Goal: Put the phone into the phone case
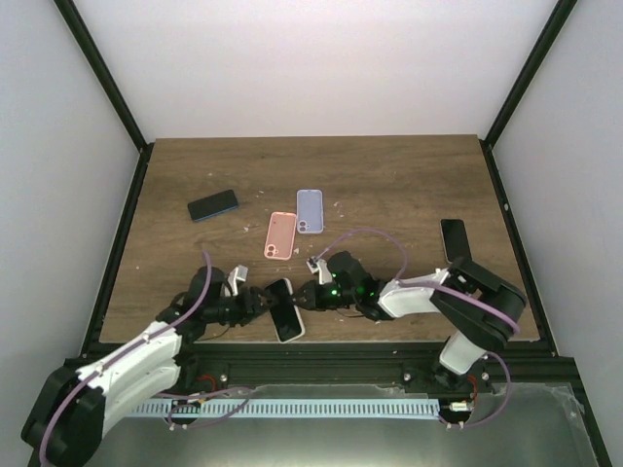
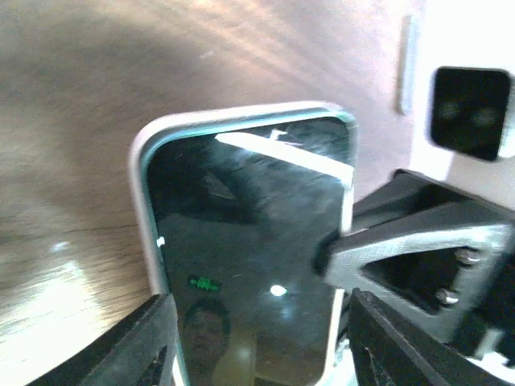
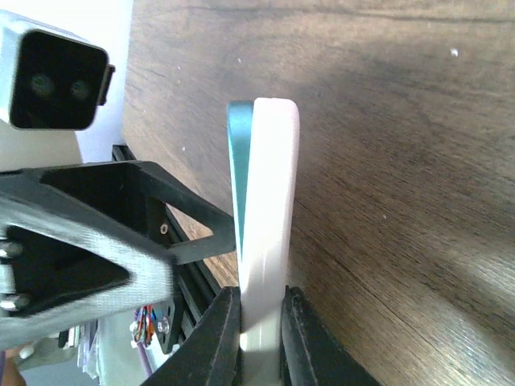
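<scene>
Contact comes from both sides: near the front edge of the table (image 1: 389, 175), between the two arms, we see the phone (image 2: 249, 233) lying screen-out in the white case (image 3: 269, 201). The right gripper (image 3: 261, 305) is clamped across the thickness of the pair, one finger on the screen side and one on the back of the case. From that wrist we also see the phone's teal edge showing beside the white wall at the far end.

The left gripper (image 2: 257, 310) straddles the width of the cased phone, with a finger by each long side. The frame cuts those fingers off low down, so we cannot tell whether they press on the case or stand just clear of it.

Farther back on the table lie a pink case (image 1: 280, 234) and a lilac case (image 1: 310, 210) just beside each other. A dark phone (image 1: 213, 204) with a blue edge lies off to the left, and a black phone (image 1: 454, 239) lies near the right edge.
</scene>
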`<state>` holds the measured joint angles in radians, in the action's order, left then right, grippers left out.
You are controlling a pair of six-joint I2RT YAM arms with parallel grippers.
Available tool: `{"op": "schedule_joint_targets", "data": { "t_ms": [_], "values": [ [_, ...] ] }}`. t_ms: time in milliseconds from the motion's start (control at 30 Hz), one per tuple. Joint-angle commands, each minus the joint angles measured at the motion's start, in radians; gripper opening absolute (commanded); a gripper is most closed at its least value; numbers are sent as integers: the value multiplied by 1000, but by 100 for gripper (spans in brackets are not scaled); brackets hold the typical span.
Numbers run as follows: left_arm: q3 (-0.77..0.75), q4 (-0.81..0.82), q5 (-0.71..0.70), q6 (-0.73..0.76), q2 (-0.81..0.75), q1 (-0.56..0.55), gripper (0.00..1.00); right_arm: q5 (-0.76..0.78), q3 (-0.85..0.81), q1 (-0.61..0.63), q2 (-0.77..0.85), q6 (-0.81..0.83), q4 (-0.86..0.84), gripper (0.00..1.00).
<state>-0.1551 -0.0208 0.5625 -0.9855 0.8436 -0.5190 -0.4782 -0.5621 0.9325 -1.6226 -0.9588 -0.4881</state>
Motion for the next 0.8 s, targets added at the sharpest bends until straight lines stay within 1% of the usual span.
{"op": "schedule_joint_targets", "data": {
  "t_ms": [0,33,100,200,300,433,533,633,767],
  "values": [
    [-90,-107,17,10,-134,18,67,15,31,0,132,43,-65,5],
    [-108,-132,15,9,-184,22,72,12,45,0,161,47,-78,5],
    [-142,-183,13,13,-251,30,77,9,72,0,232,58,-96,5],
    [-196,-235,30,23,-322,42,79,2,111,0,344,76,-116,5],
    [-228,-201,84,18,-371,43,79,-29,120,0,462,105,-109,5],
    [-248,-119,140,-6,-409,44,78,-87,132,0,578,124,-134,5],
    [-246,-46,199,-15,-406,44,77,-95,135,0,637,113,-140,5],
    [-228,49,251,-51,-394,44,75,-119,127,0,648,98,-157,5],
    [-185,233,306,-138,-385,43,69,-182,129,0,612,59,-231,5]
  ]
}}
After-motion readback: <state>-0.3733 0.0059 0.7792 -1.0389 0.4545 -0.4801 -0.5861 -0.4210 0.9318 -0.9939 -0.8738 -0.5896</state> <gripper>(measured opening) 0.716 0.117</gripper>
